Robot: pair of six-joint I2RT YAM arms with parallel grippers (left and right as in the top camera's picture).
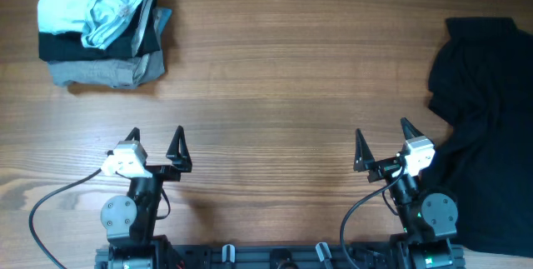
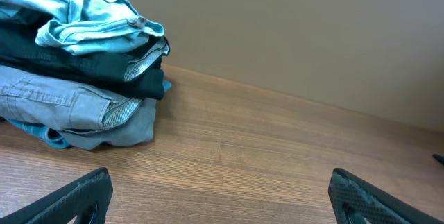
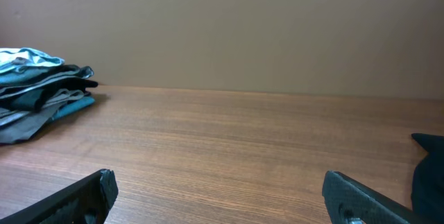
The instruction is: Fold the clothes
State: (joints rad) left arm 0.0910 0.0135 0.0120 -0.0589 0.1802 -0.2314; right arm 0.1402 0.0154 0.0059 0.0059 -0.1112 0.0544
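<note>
A black garment point(image 1: 487, 127) lies crumpled and unfolded at the table's right edge; its edge shows in the right wrist view point(image 3: 429, 165). A stack of folded clothes point(image 1: 102, 29), light blue on top of black and grey, sits at the far left; it also shows in the left wrist view point(image 2: 76, 64) and the right wrist view point(image 3: 38, 92). My left gripper point(image 1: 156, 135) is open and empty near the front edge, fingers wide apart point(image 2: 220, 186). My right gripper point(image 1: 382, 134) is open and empty, just left of the black garment, fingers wide apart point(image 3: 220, 186).
The wooden table point(image 1: 283, 86) stretches between the stack and the black garment. A plain wall point(image 3: 229, 30) stands behind the table. A black cable point(image 1: 50, 206) loops beside the left arm's base.
</note>
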